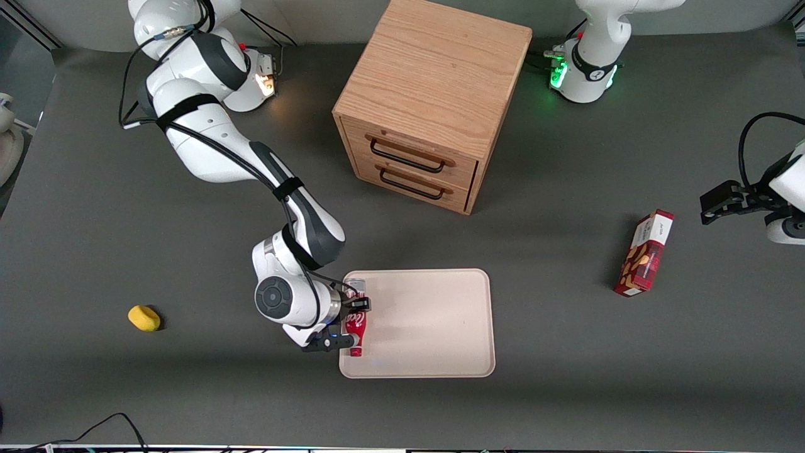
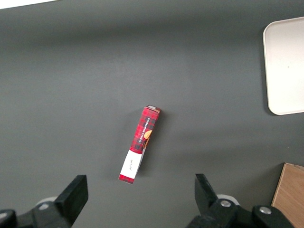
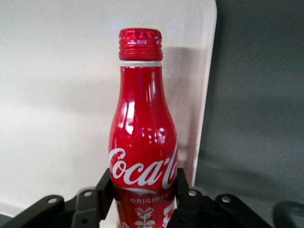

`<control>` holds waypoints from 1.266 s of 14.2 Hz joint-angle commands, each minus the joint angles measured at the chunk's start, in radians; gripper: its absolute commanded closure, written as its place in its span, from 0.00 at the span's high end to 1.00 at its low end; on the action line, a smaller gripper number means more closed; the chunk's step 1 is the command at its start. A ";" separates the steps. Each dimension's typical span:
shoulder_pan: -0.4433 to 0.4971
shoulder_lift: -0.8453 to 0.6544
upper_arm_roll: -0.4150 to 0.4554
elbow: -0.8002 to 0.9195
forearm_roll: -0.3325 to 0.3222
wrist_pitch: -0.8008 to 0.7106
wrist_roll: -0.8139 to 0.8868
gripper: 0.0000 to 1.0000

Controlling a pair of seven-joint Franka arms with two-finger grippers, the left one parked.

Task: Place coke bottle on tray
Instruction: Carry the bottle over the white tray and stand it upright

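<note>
Front view: we see the gripper [image 1: 349, 322] at the tray [image 1: 427, 324] edge toward the working arm's end, pinching the coke bottle [image 1: 356, 327], which lies over that edge inside the rim; nothing else is in the tray. Right wrist view adds detail: fingers [image 3: 105, 183] press both sides of the coke bottle [image 3: 142, 142] at the logo, cap pointing away from the gripper, tray [image 3: 57, 95] beneath. Left wrist view alone shows the snack box [image 2: 139, 144] lying flat and a tray [image 2: 287, 66] corner.

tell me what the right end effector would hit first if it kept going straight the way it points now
Probably the tray: the end effector, shut on the coke bottle, points nearly straight down over the tray's edge, though its height is unclear.
</note>
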 commanded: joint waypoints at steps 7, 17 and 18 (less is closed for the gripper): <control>0.011 0.015 -0.017 0.032 0.019 0.012 0.004 1.00; 0.011 0.015 -0.017 0.010 0.012 0.037 0.004 1.00; 0.011 0.015 -0.018 0.010 0.012 0.037 0.004 1.00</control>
